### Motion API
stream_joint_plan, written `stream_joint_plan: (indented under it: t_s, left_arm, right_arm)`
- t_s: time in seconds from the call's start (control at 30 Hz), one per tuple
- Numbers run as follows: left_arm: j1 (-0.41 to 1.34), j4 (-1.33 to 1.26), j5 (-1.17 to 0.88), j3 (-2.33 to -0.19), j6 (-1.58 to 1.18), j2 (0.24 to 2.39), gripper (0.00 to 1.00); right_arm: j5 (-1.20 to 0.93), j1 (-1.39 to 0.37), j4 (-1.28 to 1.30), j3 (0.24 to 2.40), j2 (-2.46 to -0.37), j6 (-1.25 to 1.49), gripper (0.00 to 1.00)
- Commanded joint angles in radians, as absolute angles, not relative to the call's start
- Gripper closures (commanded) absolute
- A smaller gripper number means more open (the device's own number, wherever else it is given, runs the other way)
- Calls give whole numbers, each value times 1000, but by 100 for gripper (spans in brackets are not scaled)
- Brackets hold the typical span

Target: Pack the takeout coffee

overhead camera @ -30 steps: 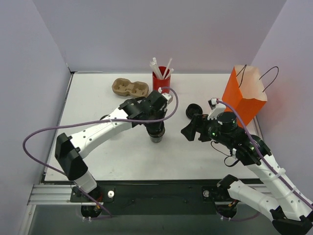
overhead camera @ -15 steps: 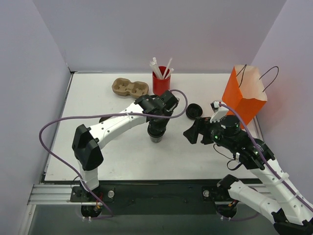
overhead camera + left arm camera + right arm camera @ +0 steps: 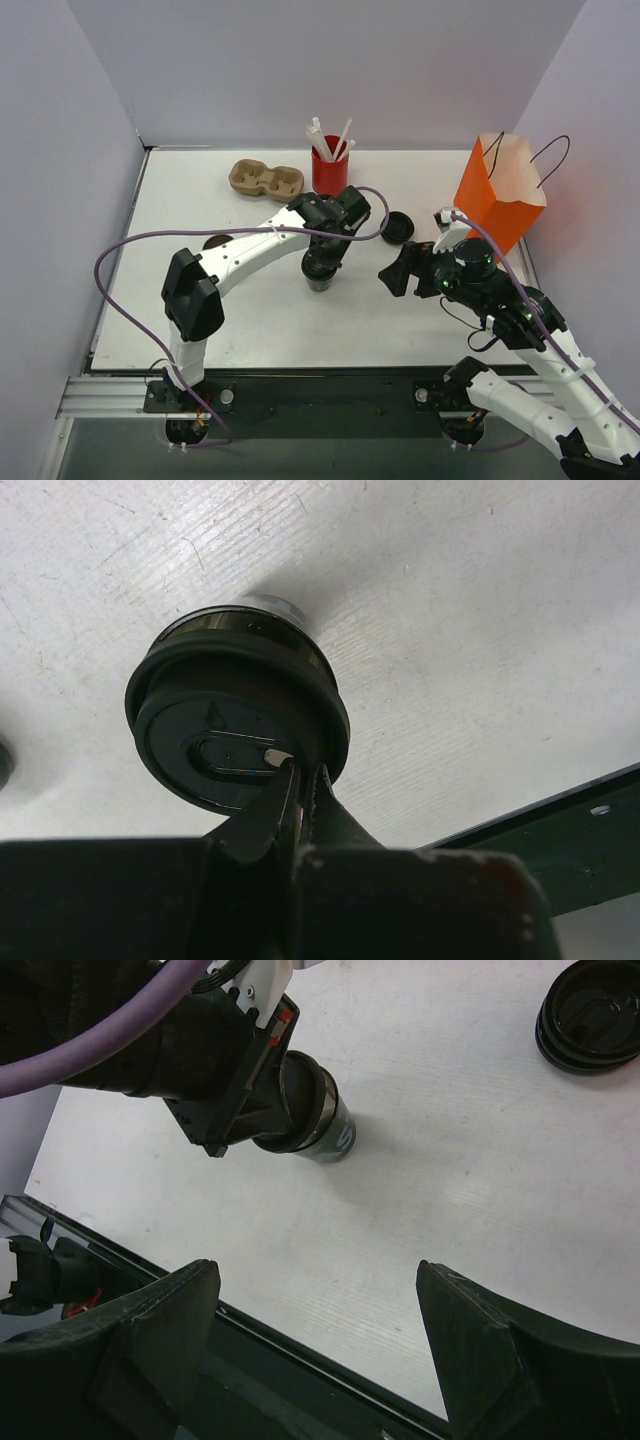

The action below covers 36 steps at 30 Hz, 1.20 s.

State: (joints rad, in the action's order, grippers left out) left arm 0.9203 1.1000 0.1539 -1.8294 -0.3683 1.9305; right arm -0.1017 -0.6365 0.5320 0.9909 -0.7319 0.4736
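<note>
**Obs. 1:** Layout, big to small?

**Obs. 2:** Flat white table. A tall orange paper bag stands at the far right with its mouth open. A tan two-hole cardboard carrier and a red cup of white straws sit along the back. There is one small dark brown-black lidded cup. The mid-table cup looks upright. Loose black lids are near the bag's foot.

**Obs. 1:** Grippers?

**Obs. 2:** The left gripper is clenched across the near rim of the mid-table cup's lid, fingers almost meeting. The right gripper is spread wide and holds nothing. It hovers high, just in front of the loose lids.

**Obs. 1:** Risks?

**Obs. 2:** The bag is light and nothing braces it, so a cup brought in low could catch its rim and topple it. The right arm lies across the likely route to the bag, so the arms could clash. The left grip looks to be on the lid only, so a lift might pop the lid or tip the cup.

**Obs. 1:** Room to move?

**Obs. 2:** There is open table left of and nearer than the held cup. The bag crowds the right edge and the wall. The straws stand close behind the left wrist. The near edge is just below the right gripper.
</note>
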Motion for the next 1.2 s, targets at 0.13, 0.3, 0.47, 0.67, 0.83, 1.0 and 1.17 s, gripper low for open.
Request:
stream_joint_plan:
  t_s: [0.13,0.3,0.47,0.67,0.83,1.0,1.17]
  left_arm:
    - [917,1131,181,-1898,-364,1963,100]
    - [916,1141,182,-1904,-367,1970,100]
    - [916,1158,184,-1922,-367,1971,100]
    - [919,1189,192,-1951,-367,1968,100]
    - [919,1183,180,-1931,-368,1973,100]
    - [923,1180,166,-1927,-370,1988,100]
    - [922,1177,163,-1928,-370,2003,100]
  right_arm:
    - [-66,-641,549,1039,-696,463,18]
    - [-58,-641,554,1035,-690,459,18]
    - [-54,-643,560,1035,-683,457,18]
    - [-52,-643,560,1032,-681,456,18]
    - [-51,-641,563,1032,-677,454,18]
    - [-45,-641,571,1034,-669,448,18]
    - [-38,-643,578,1037,-663,445,18]
